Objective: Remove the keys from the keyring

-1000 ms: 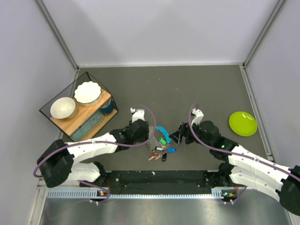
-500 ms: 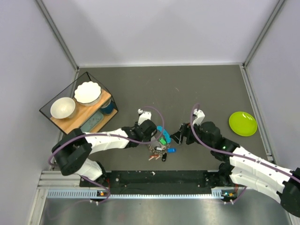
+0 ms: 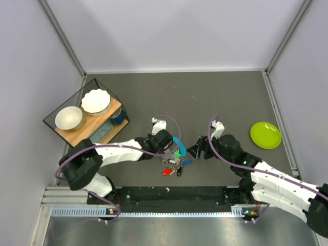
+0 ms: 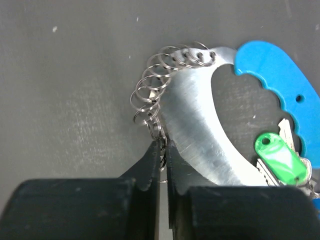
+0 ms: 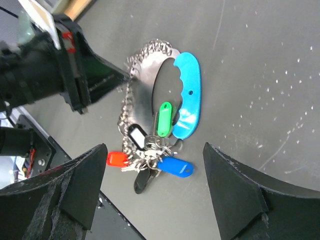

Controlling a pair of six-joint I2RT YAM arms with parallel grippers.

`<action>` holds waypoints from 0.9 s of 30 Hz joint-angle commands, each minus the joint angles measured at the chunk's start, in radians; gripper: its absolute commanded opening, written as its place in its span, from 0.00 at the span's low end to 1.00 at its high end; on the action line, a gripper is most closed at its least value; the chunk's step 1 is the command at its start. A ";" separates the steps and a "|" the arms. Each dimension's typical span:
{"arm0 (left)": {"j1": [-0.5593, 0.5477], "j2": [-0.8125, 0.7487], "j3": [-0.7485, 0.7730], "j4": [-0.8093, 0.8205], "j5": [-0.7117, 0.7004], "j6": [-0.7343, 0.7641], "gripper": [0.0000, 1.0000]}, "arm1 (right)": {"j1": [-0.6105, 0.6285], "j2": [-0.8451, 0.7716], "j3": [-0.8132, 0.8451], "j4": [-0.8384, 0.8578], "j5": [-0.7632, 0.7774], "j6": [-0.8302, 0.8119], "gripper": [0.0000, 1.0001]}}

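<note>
Shiny wire keyring [image 4: 156, 80], glossy plastic-headed keys [image 5: 152, 150]

white bowl [image 3: 68, 118] | scalloped white dish [image 3: 96, 101] | the 2 on wooden rack [image 3: 95, 121], left | lime plate [image 3: 265, 135], right

White arm links [image 3: 120, 150], black joints [image 3: 233, 148], purple cables [image 3: 208, 136] looped alongside.

Robot test cell in a lab, seen from where I work: plain white walls [image 3: 179, 31] on metal posts [image 3: 62, 36] enclose a grey table [image 3: 215, 97]; my two arms [image 3: 118, 151] stand by a slotted rail [image 3: 174, 211].
</note>
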 commanded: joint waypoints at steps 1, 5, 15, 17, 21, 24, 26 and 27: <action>-0.005 0.025 0.034 -0.002 0.057 0.011 0.00 | -0.004 -0.013 -0.031 0.066 0.000 0.027 0.78; -0.005 -0.018 0.034 -0.006 0.089 0.014 0.00 | -0.006 -0.016 -0.081 0.164 -0.027 0.062 0.79; -0.005 -0.285 -0.110 0.187 0.230 0.088 0.00 | -0.004 -0.022 -0.158 0.300 -0.046 0.101 0.89; -0.005 -0.348 -0.135 0.198 0.229 0.085 0.00 | -0.004 -0.021 -0.163 0.306 -0.067 0.107 0.90; -0.005 -0.406 -0.123 0.155 0.214 0.080 0.00 | -0.004 -0.025 -0.167 0.337 -0.125 0.060 0.90; -0.005 -0.414 -0.095 0.123 0.215 0.075 0.00 | -0.003 -0.028 -0.135 0.291 -0.136 -0.014 0.86; -0.005 -0.422 -0.097 0.133 0.234 0.084 0.00 | -0.003 -0.034 -0.112 0.251 -0.125 -0.059 0.86; -0.005 -0.428 -0.104 0.150 0.246 0.092 0.00 | -0.003 -0.036 -0.111 0.256 -0.132 -0.065 0.86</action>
